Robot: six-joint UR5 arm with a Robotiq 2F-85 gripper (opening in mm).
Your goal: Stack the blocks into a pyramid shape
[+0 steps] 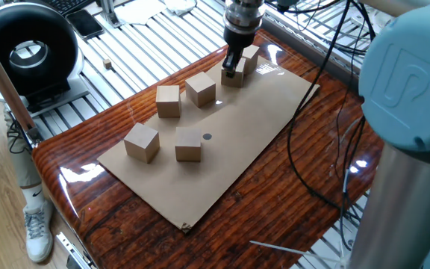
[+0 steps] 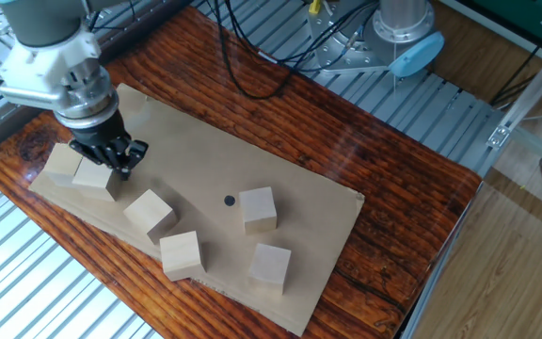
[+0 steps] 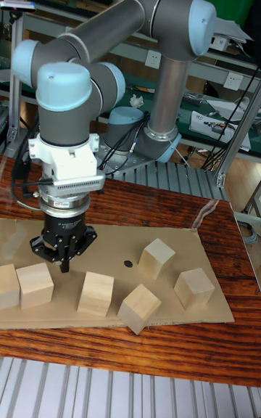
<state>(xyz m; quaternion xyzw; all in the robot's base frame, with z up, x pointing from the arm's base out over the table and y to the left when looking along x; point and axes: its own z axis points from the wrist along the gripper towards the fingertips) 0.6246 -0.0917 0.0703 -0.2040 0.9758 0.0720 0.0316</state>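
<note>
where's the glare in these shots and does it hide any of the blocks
One fixed view: bright white glare on the glossy table at its left corner and near the far block; the nearest arm casing looks soft. The other fixed view: only faint sheen on the wood. Tall fixed view: even light, a pale streak on the tabletop. No block is hidden by glare.

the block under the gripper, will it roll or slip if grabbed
The block looks like a plain wooden cube with flat faces, so it should sit flat rather than roll. Its matte sides probably give the fingers decent grip. It seems rigid and likely light. A second block beside it could get nudged.
</note>
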